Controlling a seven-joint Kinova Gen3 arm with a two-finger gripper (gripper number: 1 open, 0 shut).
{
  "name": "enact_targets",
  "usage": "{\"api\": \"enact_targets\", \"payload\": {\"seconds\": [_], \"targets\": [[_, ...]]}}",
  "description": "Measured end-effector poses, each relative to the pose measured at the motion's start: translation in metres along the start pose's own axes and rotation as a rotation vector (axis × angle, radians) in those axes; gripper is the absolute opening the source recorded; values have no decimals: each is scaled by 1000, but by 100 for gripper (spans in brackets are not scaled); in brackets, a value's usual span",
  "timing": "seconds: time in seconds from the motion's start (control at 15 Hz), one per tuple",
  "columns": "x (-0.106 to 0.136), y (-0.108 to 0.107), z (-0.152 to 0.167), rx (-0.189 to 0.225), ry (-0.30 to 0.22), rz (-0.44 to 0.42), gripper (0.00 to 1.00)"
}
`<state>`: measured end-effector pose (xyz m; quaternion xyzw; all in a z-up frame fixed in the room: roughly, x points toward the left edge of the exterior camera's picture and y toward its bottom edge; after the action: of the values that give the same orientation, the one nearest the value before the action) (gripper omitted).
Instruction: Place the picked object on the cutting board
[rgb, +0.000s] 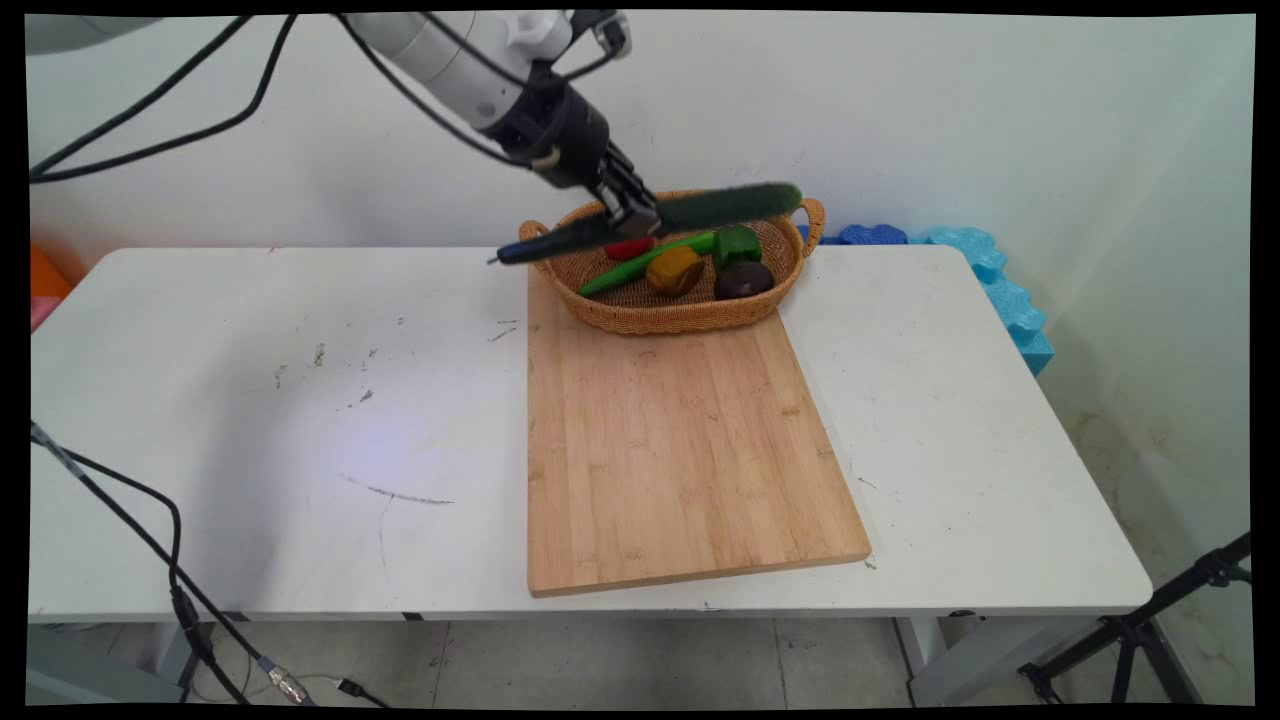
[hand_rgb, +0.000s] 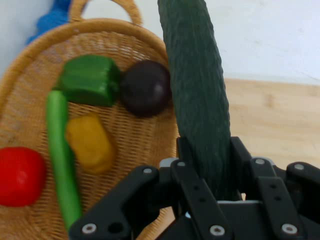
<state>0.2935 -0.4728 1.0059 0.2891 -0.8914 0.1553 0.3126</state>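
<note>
A white table (rgb: 250, 420) is seen, with dark scuff marks scattered over its left half. A rectangular wooden cutting board (rgb: 670, 450) is laid flat on it, right of the middle, reaching from near the front edge back toward the wall. A woven oval basket (rgb: 640, 312) with two handles is placed at the far end, its front part resting on the far end of the board. The left part and the right part of the table top are left bare. A black cable (rgb: 120, 500) is hung past the front left edge.
</note>
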Motion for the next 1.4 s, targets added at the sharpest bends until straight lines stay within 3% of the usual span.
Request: {"api": "enact_targets", "payload": {"seconds": [0.27,0.67,1.4], "targets": [[-16,14,10,-29,-24,49,0],[-52,28,57,-60,-57,128,0],[-92,34,120,-70,-76,147,0]]}}
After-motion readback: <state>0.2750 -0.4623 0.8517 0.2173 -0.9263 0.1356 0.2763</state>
